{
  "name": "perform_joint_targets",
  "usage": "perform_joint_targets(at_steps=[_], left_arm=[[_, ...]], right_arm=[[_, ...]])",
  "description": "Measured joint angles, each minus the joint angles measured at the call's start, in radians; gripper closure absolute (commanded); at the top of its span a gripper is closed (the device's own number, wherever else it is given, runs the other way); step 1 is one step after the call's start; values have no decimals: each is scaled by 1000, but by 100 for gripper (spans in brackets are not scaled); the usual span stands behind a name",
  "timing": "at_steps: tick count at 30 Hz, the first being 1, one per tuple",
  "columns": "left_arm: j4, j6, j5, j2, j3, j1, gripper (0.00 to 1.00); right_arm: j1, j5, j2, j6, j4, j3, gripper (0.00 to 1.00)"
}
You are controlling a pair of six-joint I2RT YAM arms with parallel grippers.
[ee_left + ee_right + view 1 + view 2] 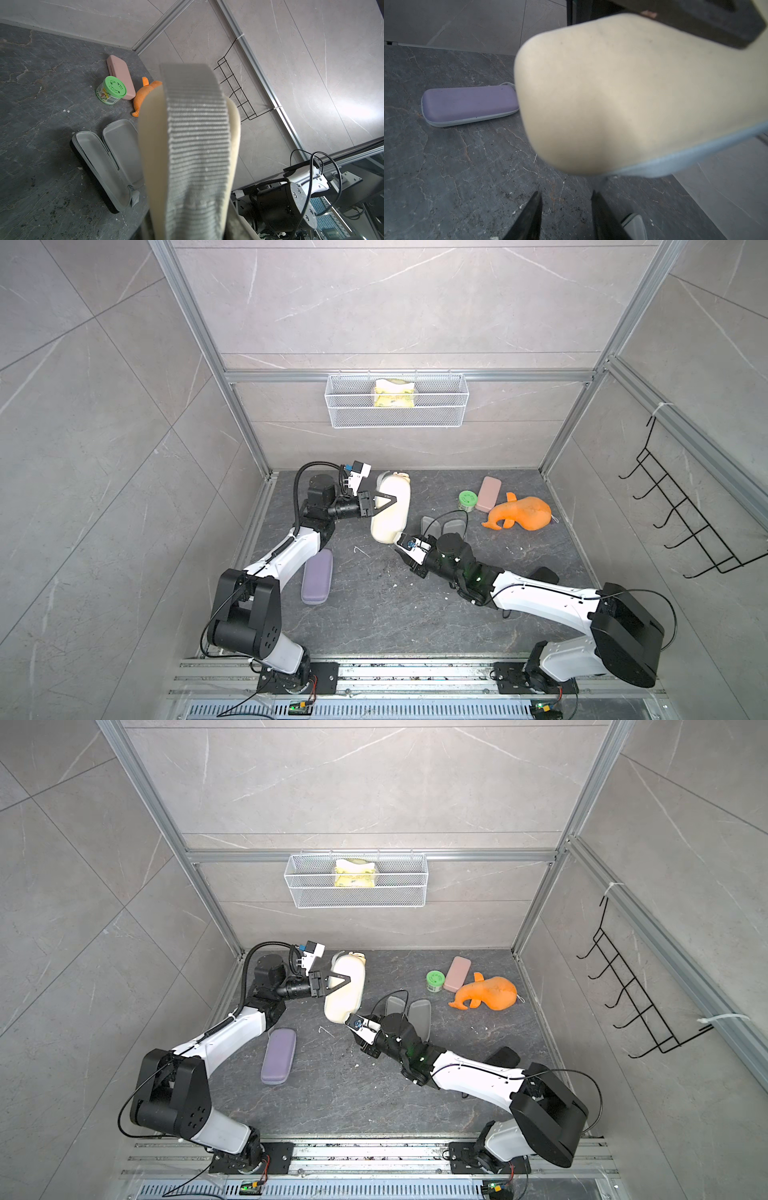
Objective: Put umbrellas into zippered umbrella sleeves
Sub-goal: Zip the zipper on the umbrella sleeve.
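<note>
L gripper (388, 502) was clamped narrow on the cream case (392, 522), holding it up off the table (374, 614). The grey strap (197, 124) hung right across the L wrist camera. R gripper (565, 192) sat just beside the cream case's near end, fingers apart w/ nothing between them.

The cream case looked shut, so I couldn't tell whether an umbrella was already inside. The lilac case (317, 576) lay closed, well apart from the cream case on the L arm's side. The black case (93, 158) lay open and empty near the cream case on the R arm's side.

Step in hand was probably zipping. To do it well, L should hold firm so the cream case can't swing. R should line up on the grey zipper band (675, 164), pinch only the pull tab, not the shell, then run along the seam w/o tugging the case out of L's grip.
</note>
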Motion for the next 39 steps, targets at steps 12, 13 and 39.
perform_joint_targets(at_steps=[12,13,39], left_arm=[[1,0,-3,-6,-22,0,91],[1,0,-4,-6,-22,0,91],[-216,157,-55,-103,-73,21,98]], right_arm=[[2,66,9,22,25,35,78],[2,66,12,24,24,38,81],[-118,-12,104,-23,-69,217,100]])
